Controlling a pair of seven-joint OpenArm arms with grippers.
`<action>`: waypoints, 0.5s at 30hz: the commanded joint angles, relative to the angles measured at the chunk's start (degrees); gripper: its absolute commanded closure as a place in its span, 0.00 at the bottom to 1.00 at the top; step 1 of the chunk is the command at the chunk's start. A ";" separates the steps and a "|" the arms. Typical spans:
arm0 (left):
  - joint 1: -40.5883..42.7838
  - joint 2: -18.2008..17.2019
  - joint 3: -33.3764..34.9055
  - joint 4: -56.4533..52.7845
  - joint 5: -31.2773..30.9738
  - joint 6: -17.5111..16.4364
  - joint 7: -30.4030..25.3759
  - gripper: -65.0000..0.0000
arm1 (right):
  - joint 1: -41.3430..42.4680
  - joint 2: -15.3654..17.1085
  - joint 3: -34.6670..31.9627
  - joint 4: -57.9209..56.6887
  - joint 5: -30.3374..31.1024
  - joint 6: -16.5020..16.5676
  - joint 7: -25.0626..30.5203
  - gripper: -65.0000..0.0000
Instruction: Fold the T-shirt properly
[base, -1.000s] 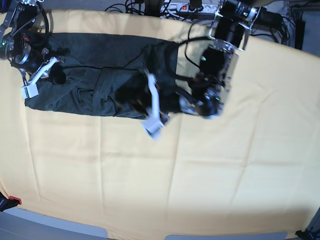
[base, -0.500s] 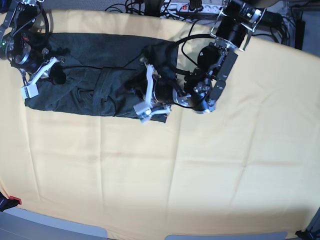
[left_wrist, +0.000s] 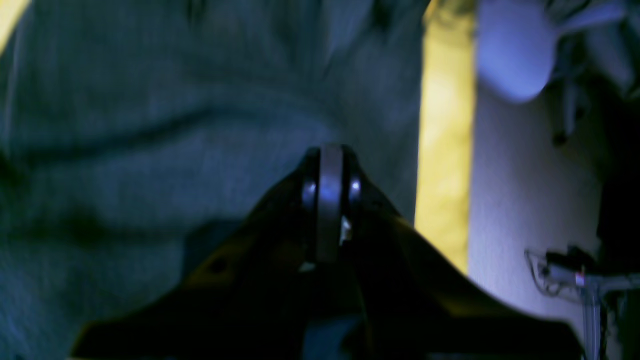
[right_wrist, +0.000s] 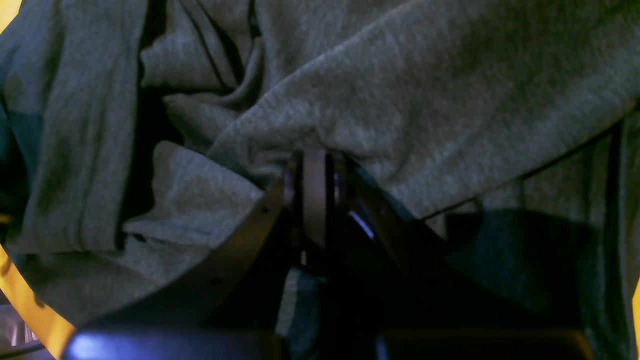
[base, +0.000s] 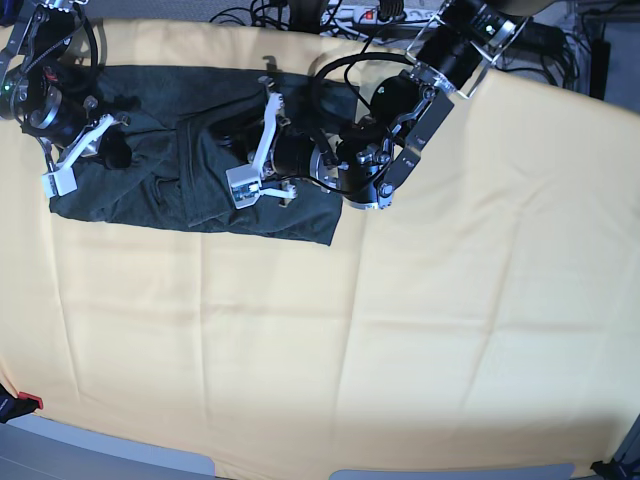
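T-shirt (base: 190, 160): dark charcoal knit, lying bunched and partly folded on the far left part of the yellow cloth (base: 420, 330), its long side running along the cloth's far edge; deep creases and overlapping folds show across its middle.
Yellow cloth: covers the whole work surface; the near and right-hand parts lie bare beyond the T-shirt.
Left gripper (base: 245, 185): reaches out over the right half of the T-shirt, white fingers pointing toward the shirt's middle. In the left wrist view the gripper (left_wrist: 330, 165) has its jaws pressed together with shirt fabric filling the left and middle of the frame behind the tips; that view is blurred, so a pinch of cloth between them seems likely but cannot be told for sure.
Right gripper (base: 60, 170): sits at the left end of the T-shirt, near the cloth's left edge. In the right wrist view the gripper (right_wrist: 315, 160) is clenched on a ridge of the T-shirt (right_wrist: 400, 100), with knit fabric gathered and puckered right at the tips.
Folds beside the right gripper: several rolled layers stacked to the left of the pinched ridge, with a strip of yellow cloth showing at the frame's lower left corner.
Cables (base: 300, 15): a tangle lying behind the cloth's far edge, off the T-shirt.
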 joint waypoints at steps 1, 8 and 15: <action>-1.46 0.50 -0.48 1.09 -1.11 -0.47 -1.18 1.00 | 0.17 0.87 0.35 0.79 0.26 0.03 -0.17 0.93; -1.64 0.42 -10.32 1.11 -1.05 -0.47 -0.07 1.00 | 1.53 1.95 1.09 0.83 7.21 0.03 -0.20 0.93; -1.20 -3.37 -15.17 1.09 0.35 0.57 1.36 1.00 | 5.49 1.92 9.90 0.87 14.86 0.03 -0.50 0.93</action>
